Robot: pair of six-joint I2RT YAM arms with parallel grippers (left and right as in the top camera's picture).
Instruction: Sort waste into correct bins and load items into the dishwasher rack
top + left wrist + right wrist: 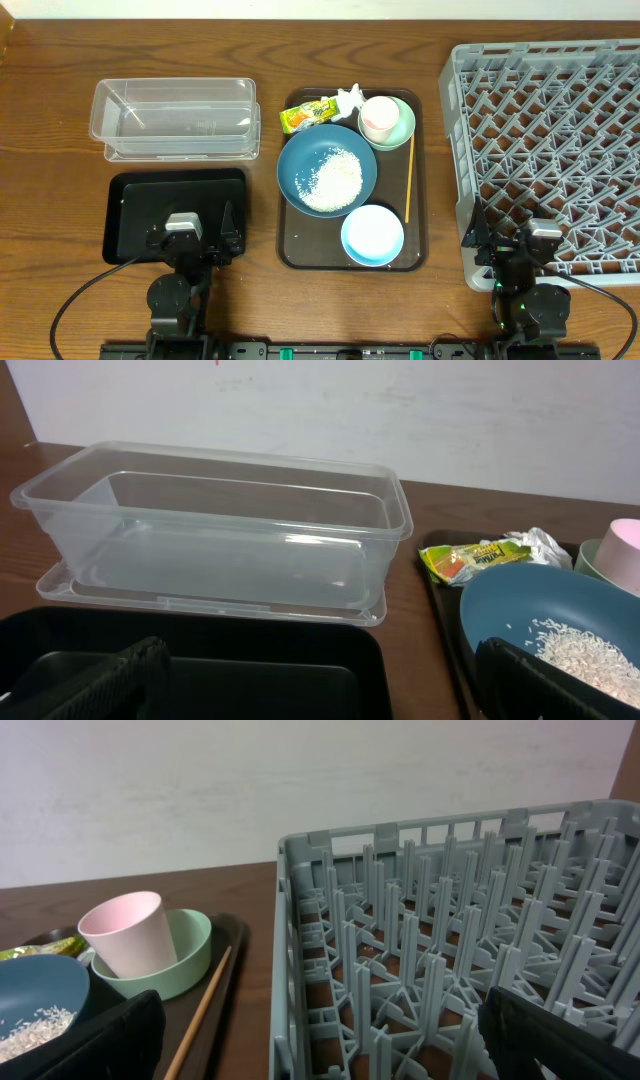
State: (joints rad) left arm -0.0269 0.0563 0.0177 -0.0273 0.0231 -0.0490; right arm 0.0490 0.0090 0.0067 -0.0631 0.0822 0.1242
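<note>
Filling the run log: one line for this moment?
left gripper: open, above black tray | right gripper: open, at rack edge | rice: on plate | tub: empty

**Table stock, counted from the serving tray**

On the serving tray [300,242] we count: light blue bowl [372,235] and mint green bowl [400,128], two bowls. One each of plate [300,165], cup [379,117], chopstick [409,180], wrapper [308,114], tissue [348,97] and rice heap [331,180]. Left of it, one black tray [130,200] and one clear tub [175,120]. Right of it, one rack [545,120].

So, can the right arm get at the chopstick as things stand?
Probably yes. The chopstick lies uncovered along the right edge of the brown tray, nearest the right gripper, which is open. Lying flat beside the rim, it may be fiddly to pinch.
</note>
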